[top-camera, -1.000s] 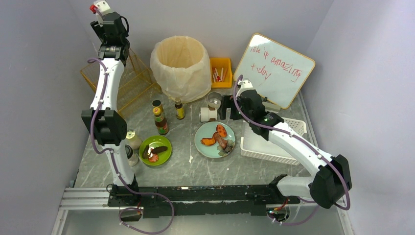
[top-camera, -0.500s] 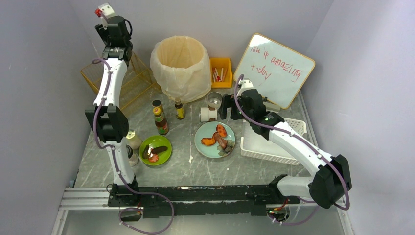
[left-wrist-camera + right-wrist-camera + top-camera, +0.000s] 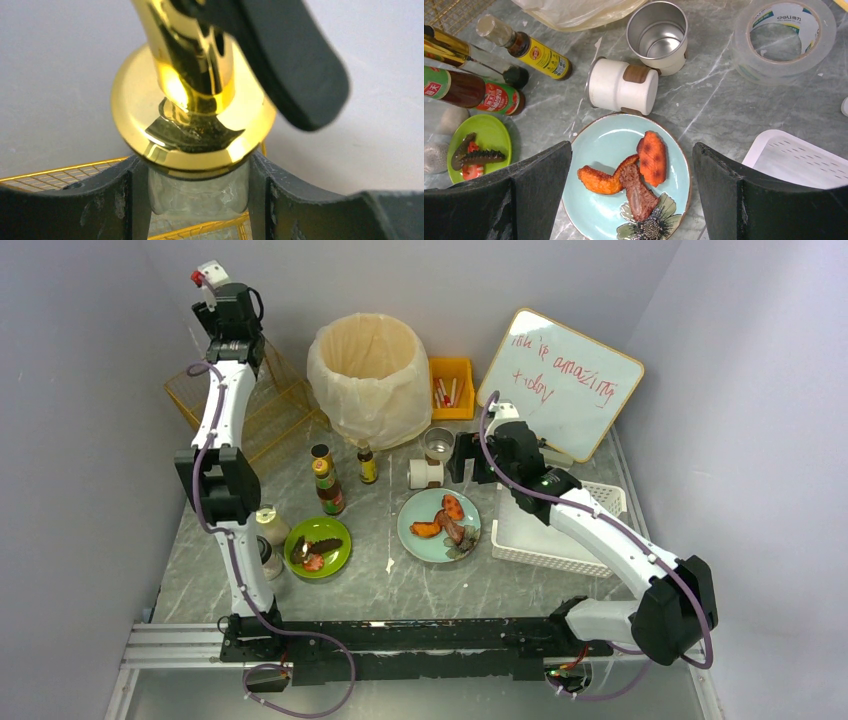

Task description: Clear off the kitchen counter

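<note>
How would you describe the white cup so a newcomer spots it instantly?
Start at the big bag-lined bin at the back, then drop to the pale blue plate in front of it. The white cup lies just beyond the plate's far rim. Unlike the upright steel cup beside it, it is tipped on its side and wears a brown band.

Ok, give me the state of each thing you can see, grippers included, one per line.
left gripper: shut on the gold-capped bottle, held aloft
right gripper: open, empty
steel cup: upright, empty
white mug: lying on its side
blue plate: holds food
green plate: holds food
bin bag: open
</note>
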`<state>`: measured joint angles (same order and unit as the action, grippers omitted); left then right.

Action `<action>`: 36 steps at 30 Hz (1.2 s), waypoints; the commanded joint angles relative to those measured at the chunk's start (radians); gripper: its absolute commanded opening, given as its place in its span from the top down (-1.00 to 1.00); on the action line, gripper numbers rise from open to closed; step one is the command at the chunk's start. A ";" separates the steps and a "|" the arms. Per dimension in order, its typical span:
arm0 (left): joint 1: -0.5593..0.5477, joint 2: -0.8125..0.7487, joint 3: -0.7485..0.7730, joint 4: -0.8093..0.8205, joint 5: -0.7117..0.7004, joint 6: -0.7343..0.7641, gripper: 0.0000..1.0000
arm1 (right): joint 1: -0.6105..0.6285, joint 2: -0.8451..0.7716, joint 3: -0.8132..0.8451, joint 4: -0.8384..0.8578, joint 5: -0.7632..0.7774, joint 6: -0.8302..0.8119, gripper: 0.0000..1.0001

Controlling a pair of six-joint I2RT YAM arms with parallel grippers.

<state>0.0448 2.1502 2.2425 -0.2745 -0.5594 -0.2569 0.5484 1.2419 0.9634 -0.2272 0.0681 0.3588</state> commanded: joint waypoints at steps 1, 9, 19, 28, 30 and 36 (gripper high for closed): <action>0.003 0.004 0.028 0.121 0.032 -0.019 0.90 | -0.007 -0.006 0.000 0.052 -0.005 -0.007 -0.88; 0.006 0.043 0.019 0.111 0.050 -0.022 0.90 | -0.013 -0.009 -0.005 0.051 -0.010 -0.008 -0.88; 0.005 0.088 0.025 0.085 0.050 -0.018 0.90 | -0.016 -0.014 -0.003 0.045 -0.011 -0.015 -0.88; 0.007 0.111 -0.008 0.090 0.063 -0.019 0.73 | -0.019 -0.022 -0.011 0.043 -0.007 -0.020 -0.87; 0.007 0.112 -0.018 0.092 0.065 -0.022 0.70 | -0.021 -0.024 -0.012 0.042 -0.005 -0.021 -0.88; 0.011 0.116 -0.046 0.088 0.068 -0.030 0.51 | -0.025 -0.025 -0.012 0.040 -0.005 -0.024 -0.87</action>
<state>0.0494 2.2742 2.1841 -0.2813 -0.4931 -0.2607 0.5312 1.2419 0.9524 -0.2230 0.0685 0.3504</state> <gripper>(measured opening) 0.613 0.936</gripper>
